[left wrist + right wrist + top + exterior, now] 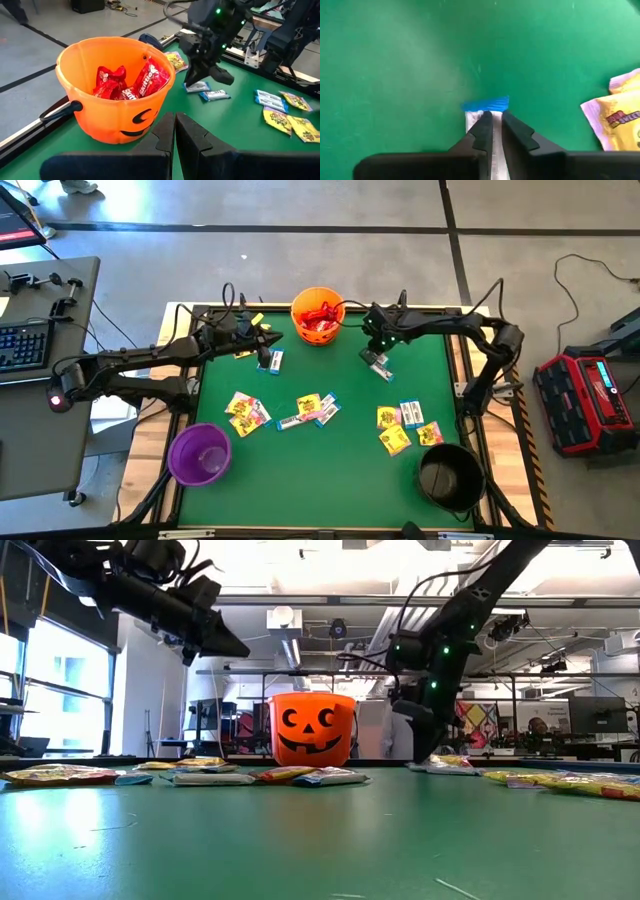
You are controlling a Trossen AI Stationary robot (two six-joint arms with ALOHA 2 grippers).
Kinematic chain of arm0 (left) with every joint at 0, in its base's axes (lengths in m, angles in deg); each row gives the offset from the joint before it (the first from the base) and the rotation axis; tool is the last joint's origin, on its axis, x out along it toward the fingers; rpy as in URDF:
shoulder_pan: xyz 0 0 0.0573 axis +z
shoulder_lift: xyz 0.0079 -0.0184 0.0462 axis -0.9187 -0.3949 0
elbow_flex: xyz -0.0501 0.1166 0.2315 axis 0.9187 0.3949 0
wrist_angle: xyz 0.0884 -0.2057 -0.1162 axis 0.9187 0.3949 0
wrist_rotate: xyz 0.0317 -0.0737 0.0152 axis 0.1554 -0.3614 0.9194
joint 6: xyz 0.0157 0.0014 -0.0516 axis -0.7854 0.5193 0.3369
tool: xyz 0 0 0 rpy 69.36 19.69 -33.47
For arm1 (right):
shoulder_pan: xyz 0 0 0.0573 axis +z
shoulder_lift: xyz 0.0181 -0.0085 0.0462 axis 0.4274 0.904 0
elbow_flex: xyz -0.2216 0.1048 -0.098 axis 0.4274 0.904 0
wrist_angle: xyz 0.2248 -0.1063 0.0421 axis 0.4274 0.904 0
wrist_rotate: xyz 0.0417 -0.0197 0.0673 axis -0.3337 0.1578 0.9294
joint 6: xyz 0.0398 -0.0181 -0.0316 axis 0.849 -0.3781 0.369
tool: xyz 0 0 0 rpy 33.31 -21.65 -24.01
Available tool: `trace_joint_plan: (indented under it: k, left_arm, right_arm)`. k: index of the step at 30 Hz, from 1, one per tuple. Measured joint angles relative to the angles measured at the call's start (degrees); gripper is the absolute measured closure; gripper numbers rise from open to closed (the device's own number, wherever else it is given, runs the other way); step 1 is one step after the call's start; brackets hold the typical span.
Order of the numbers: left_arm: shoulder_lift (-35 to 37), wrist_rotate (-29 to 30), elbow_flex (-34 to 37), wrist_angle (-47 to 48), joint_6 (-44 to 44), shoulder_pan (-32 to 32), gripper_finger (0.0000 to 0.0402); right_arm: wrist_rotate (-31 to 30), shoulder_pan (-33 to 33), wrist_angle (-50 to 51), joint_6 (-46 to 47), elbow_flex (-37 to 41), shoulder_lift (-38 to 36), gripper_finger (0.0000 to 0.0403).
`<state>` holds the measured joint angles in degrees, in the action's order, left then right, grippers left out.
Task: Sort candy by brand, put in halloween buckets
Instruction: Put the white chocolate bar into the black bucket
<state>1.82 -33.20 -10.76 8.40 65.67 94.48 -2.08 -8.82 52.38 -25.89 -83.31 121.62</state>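
Note:
The orange pumpkin-face bucket [318,315] [112,90] stands at the far edge and holds red packets [132,82]. My left gripper [268,338] [175,125] hovers shut and empty just left of it, raised above the table. My right gripper [378,348] [493,120] is down on the mat right of the bucket, shut on a white-blue packet [485,105]. A second white-blue packet [215,95] lies beside it. Loose yellow and white-blue packets [310,410] lie flat across the middle. The purple bucket [200,455] and the black bucket [450,475] stand at the near corners. My right gripper pinches the white-blue packet between its two fingers, close behind the packet's blue crimped end [492,103]. The fingers come from above, pointing down, and lie along the packet. The blue end sticks out past the fingertips [485,122] and seems to lie on the green mat.
Packets lie in clusters at the left [247,413], the middle and the right [400,428] of the mat, plus one near my left gripper [272,361]. A yellow packet [615,117] lies close to my right gripper. The raised table frame [470,380] borders the mat.

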Motion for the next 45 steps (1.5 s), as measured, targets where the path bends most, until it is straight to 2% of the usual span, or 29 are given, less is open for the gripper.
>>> trace_joint_plan:
  k: [4,18,22,26,35,45]
  left_arm:
    - [0.02,0.01,0.00,1.09,-0.02,0.01,0.0397]
    - [0.02,0.01,0.02,1.76,-1.11,0.00,0.0397]
    - [0.02,0.01,0.02,1.78,-1.11,0.00,0.0397]
    - [0.02,-0.01,0.02,1.78,-1.09,-0.02,0.0397]
    - [0.02,-0.01,0.02,2.08,-1.42,-0.02,0.0397]
    - [0.01,-0.03,0.02,2.15,-1.49,-0.04,0.0397]
  right_arm:
    - [0.11,-0.02,0.38,0.66,0.00,-1.53,0.0401]
    - [1.63,0.02,1.85,2.55,0.01,-6.53,0.0403]
    - [3.74,0.02,3.14,2.89,0.00,-6.80,0.0401]
    - [5.48,0.00,5.14,1.29,0.11,-6.39,0.0374]
    - [5.45,-1.90,5.04,0.68,0.11,-5.67,0.0265]
    - [3.85,-1.59,4.86,-5.15,0.11,-1.82,0.0242]
